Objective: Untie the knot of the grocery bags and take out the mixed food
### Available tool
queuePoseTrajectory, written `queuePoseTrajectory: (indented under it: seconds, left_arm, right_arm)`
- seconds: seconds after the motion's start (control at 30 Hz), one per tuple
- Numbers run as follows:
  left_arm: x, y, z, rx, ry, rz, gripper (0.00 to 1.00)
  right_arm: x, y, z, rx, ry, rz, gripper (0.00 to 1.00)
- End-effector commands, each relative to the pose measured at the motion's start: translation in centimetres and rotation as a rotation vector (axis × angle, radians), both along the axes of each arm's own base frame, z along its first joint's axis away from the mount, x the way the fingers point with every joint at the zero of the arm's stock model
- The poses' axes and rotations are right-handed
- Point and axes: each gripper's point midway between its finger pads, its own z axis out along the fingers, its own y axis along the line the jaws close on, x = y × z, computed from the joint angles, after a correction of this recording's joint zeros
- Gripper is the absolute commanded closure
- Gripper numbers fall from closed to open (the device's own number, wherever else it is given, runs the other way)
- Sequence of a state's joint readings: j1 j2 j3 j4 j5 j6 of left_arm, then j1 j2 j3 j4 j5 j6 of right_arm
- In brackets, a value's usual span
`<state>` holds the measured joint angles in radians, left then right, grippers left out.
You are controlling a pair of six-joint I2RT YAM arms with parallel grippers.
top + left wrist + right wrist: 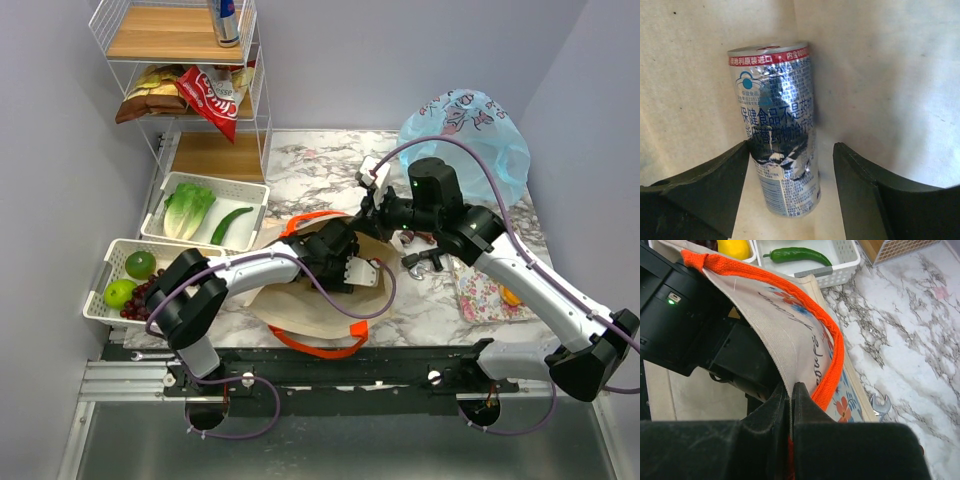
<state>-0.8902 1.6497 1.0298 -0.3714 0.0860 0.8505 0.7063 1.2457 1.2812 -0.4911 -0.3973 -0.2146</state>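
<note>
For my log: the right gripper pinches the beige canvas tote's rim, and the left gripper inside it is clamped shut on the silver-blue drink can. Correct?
Not quite. The left gripper is open, its jaws either side of the silver-blue drink can, as the left wrist view shows. The right gripper does pinch the beige canvas tote by its rim.

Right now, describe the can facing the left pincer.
Start at the beige tote with orange handles. Inside, facing the open left pincer, is a silver drink can with a red band; the other can stands on the wire rack.
</note>
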Motion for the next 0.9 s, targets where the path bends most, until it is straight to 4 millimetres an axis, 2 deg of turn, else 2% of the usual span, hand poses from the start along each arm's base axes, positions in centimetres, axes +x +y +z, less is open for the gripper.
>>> queuePoseTrajectory:
  seconds: [0.0,0.03,0.13,0.17,0.3,0.4,0.47,0.63,0.77,0.87]
  left_arm:
    - [0.1,0.3,-2.1,0.069,0.049,0.005,0.34]
    - [-0.2,0.4,-2.4,0.067,0.075,0.016,0.37]
    - [-1.5,0.3,-2.6,0.055,0.158,0.037,0.61]
    - [-2.0,0.3,-2.4,0.043,0.18,0.039,0.65]
    - [-3.5,0.4,0.4,-0.059,0.218,0.041,0.87]
    - [-4.4,0.3,3.8,-0.181,0.248,0.052,1.0]
    - [-4.7,0.1,6.5,-0.266,0.283,0.066,1.0]
    - [-5.3,0.2,12.8,-0.452,0.373,0.081,1.0]
    - [-5.4,0.9,16.4,-0.553,0.366,0.083,1.0]
    - [-4.3,1.8,19.5,-0.663,0.36,0.134,1.0]
  right_arm:
    - [-0.8,0.6,1.7,0.058,-0.054,0.052,0.99]
    - [-0.8,0.6,1.6,0.055,-0.056,0.051,0.99]
    - [-0.4,0.4,0.8,0.033,-0.058,0.036,0.99]
    - [-0.2,0.3,0.7,0.028,-0.063,0.029,0.99]
    - [0.5,0.4,0.5,0.036,-0.054,-0.012,0.94]
    - [1.3,0.5,0.7,0.058,-0.051,-0.058,0.9]
    - [2.1,0.5,0.8,0.065,-0.054,-0.091,0.83]
    - [3.6,1.0,2.0,0.092,-0.059,-0.148,0.54]
    - [4.7,1.1,5.2,0.156,-0.103,-0.197,0.31]
    - [5.1,0.7,9.2,0.25,-0.163,-0.241,0.25]
